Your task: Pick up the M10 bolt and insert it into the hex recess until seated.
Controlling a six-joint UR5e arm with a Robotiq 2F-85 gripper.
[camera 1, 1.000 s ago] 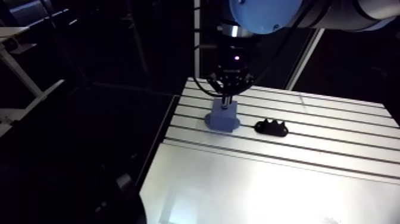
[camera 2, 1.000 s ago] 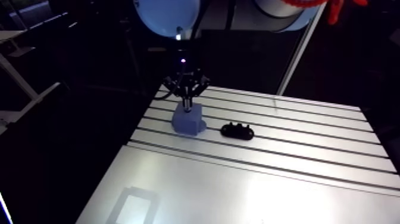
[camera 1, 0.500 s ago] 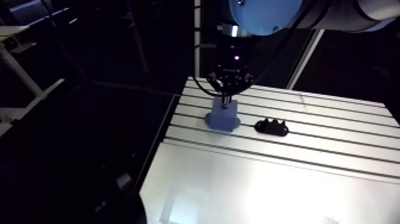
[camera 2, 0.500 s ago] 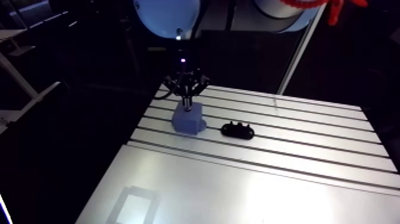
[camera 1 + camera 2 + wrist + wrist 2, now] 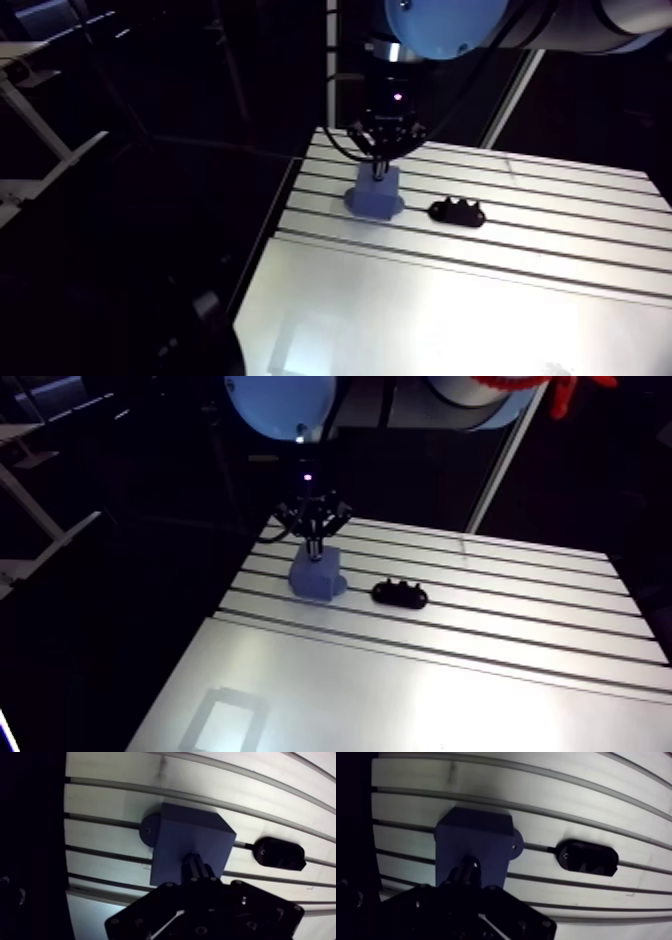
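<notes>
Hand point(image 5: 199, 873) first: in the wrist view its tips are drawn close together into one dark stub, and you can take it as clamped on the M10 bolt point(image 5: 468, 864), though bolt and tips are hard to tell apart. That stub meets the top face of the blue block point(image 5: 185, 832), so the hex recess lies hidden under it. Set against the earlier arm views, almost nothing has shifted. The hand stands over the same spot, upright, and the block has not slid. You are probably in the last slow press of the insertion, or stalled at the mouth. Whether the bolt is seated does not show. Beyond the block, well apart, a black fixture point(image 5: 280, 853) lies untouched on the slotted tabletop point(image 5: 110, 802).
</notes>
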